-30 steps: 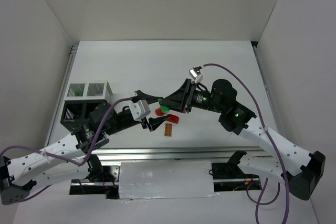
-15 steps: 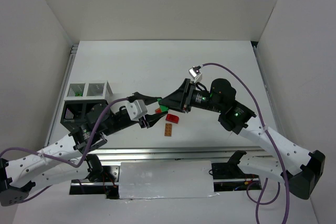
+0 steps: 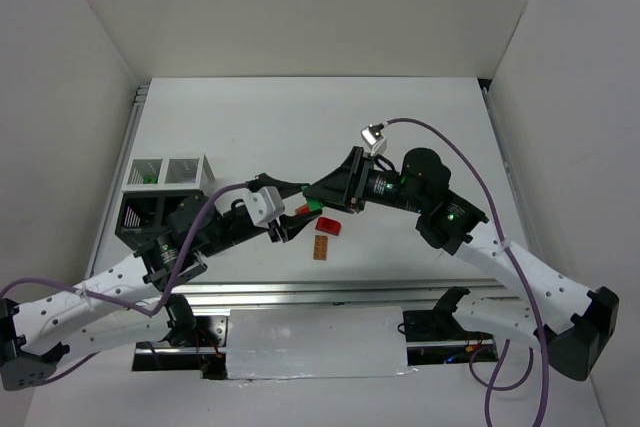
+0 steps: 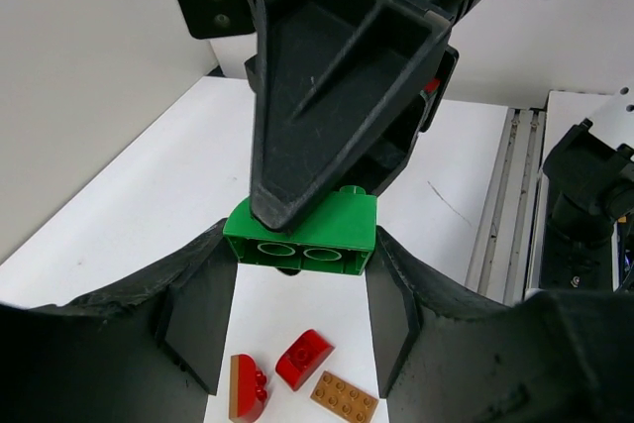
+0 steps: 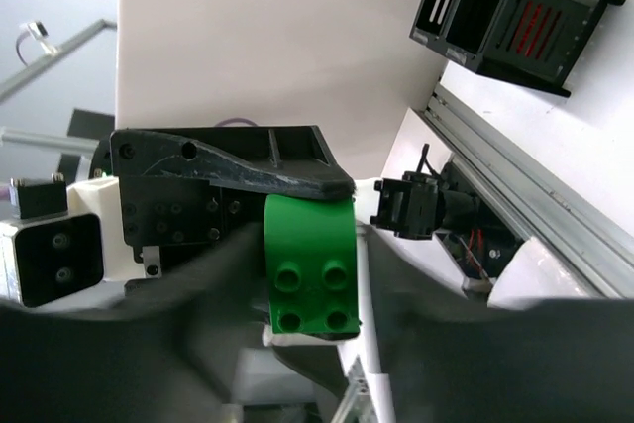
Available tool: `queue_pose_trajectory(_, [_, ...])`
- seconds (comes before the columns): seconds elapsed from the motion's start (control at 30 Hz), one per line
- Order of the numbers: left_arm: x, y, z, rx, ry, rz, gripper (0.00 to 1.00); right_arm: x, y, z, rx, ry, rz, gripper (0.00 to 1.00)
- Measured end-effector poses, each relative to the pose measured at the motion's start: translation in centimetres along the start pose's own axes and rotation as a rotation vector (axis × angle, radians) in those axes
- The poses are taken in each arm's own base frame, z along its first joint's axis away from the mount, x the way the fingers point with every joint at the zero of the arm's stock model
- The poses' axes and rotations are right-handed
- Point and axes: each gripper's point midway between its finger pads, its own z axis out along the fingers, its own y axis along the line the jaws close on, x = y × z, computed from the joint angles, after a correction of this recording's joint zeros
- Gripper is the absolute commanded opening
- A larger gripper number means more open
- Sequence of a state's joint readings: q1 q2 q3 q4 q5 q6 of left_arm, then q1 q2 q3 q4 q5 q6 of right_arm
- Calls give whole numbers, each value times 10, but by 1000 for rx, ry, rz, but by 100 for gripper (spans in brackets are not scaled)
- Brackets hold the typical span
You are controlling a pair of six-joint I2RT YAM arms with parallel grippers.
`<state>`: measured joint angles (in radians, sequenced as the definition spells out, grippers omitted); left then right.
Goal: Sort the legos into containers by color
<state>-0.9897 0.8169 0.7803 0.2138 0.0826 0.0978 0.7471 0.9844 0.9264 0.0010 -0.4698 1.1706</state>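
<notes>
A green lego brick [image 3: 309,206] hangs above the table between both grippers. My right gripper [image 3: 314,201] is opening around it, and its fingers [image 4: 317,126] are by the brick's sides. My left gripper [image 4: 302,250] is shut on the brick's two ends. In the right wrist view the brick [image 5: 310,264] sits between my right gripper's [image 5: 310,279] blurred pads. Below lie a red curved brick [image 4: 304,359], a red-and-brown brick [image 4: 248,386] and an orange-brown plate [image 4: 344,398]. The containers stand at the left: two white bins [image 3: 166,169] and black bins [image 3: 140,215].
The red brick [image 3: 328,227] and the orange-brown plate [image 3: 320,247] lie close to the metal rail [image 3: 300,292] at the table's near edge. White walls enclose the table on three sides. Something green shows in the left white bin [image 3: 147,178].
My left gripper was wide open around the green brick and has closed onto it. The right gripper has begun to let go of the brick.
</notes>
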Motion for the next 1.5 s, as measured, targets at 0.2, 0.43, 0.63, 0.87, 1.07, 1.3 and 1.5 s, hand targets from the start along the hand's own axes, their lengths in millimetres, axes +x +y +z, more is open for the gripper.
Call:
queue_pose_trajectory(0.2, [2, 1, 0, -13, 6, -19, 0, -4, 2, -2, -11, -11, -18, 77])
queue_pose_trajectory(0.43, [5, 16, -1, -106, 23, -36, 0, -18, -3, -9, 13, -70, -40, 80])
queue_pose_trajectory(0.63, [30, 79, -21, -454, 129, -124, 0, -54, -42, -32, 177, -225, -69, 85])
queue_pose_trajectory(0.87, [64, 249, -127, -1291, 314, -402, 0, -71, -61, -76, 322, -375, -143, 84])
queue_pose_trajectory(1.07, [104, 317, -263, -1810, 442, -615, 0, -65, -61, -94, 347, -399, -208, 84])
queue_pose_trajectory(1.3, [137, 310, -320, -1950, 593, -746, 0, -55, -73, -103, 377, -383, -230, 84])
queue_pose_trajectory(1.5, [147, 307, -317, -1910, 610, -779, 0, -52, -71, -106, 368, -384, -245, 84])
